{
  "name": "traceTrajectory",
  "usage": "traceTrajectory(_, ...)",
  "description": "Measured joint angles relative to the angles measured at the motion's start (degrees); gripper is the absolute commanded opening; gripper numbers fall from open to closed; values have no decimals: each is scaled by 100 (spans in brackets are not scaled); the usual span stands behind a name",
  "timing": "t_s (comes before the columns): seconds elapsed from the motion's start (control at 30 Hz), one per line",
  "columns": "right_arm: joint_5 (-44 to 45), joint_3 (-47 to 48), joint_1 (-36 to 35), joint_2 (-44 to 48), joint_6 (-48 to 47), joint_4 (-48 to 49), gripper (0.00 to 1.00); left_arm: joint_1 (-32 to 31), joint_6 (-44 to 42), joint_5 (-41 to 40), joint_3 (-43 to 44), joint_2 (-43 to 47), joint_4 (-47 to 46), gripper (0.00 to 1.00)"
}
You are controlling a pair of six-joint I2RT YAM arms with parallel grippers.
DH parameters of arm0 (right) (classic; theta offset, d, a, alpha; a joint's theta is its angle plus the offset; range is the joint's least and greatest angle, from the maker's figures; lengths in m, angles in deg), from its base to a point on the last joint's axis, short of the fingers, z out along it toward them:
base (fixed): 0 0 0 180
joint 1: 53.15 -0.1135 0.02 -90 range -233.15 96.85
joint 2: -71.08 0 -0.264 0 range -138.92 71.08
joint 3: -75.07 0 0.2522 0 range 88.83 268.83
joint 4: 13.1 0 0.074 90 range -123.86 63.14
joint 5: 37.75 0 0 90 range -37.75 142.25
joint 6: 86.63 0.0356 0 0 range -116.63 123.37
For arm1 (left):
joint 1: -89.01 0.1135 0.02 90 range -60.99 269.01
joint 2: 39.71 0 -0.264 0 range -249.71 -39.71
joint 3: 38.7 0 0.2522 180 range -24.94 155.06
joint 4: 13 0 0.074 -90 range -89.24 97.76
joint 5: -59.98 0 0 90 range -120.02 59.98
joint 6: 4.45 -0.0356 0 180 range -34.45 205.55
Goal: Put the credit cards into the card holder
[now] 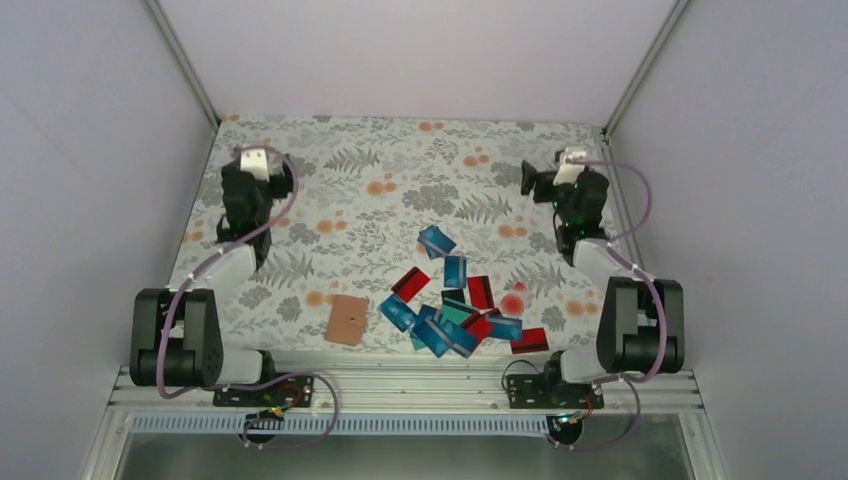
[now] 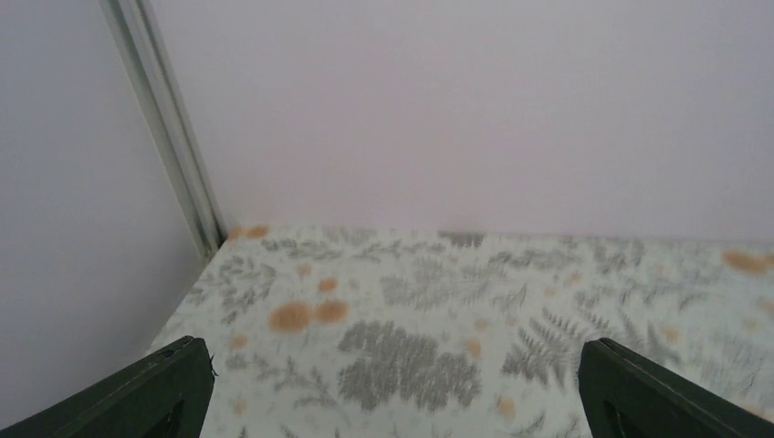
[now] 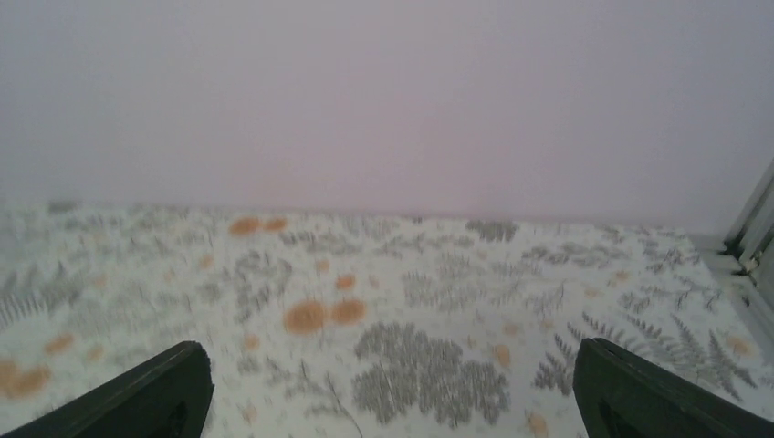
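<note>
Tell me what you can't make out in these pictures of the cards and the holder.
- Top view, cards: print too small to read; overlaps in the pile hide some, so no exact count.
- Top view, card holder: too small to see which edge is open.
- Top view, red blob: blurred; unclear what it is.
- Both wrist views: aimed elsewhere, so neither cards nor card holder is in frame; fingers cut off by the bottom edge.

One tan card holder (image 1: 347, 319) and roughly a dozen credit cards (image 1: 455, 271) — about seven blue, four red, one or two teal — the pile overlaps, so the count is inexact.
</note>
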Motion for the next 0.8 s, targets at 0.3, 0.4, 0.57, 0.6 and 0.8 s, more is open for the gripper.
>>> traceTrajectory(0.3, 721, 1808, -120, 848, 1115, -2179, 100, 2, 1049, 227, 2658, 42, 3716, 100)
traceTrajectory(0.4, 1250, 2164, -70, 1082, 1906, -2828, 100, 44, 1373, 321, 3047, 57, 4586, 100)
traceTrajectory(0.57, 1156, 2538, 195, 883, 2726, -3971, 100, 125, 1735, 1178, 3563, -28, 6155, 91)
traceTrajectory(0.6, 1027, 2618, 205, 767, 2852, -4227, 100, 109, 1777, 1360, 3576, -20, 6459, 88)
traceTrajectory(0.8, 378, 2942, -564, 199, 3263, -5606, 100, -94, 1906, 2090, 3252, 227, 8345, 81)
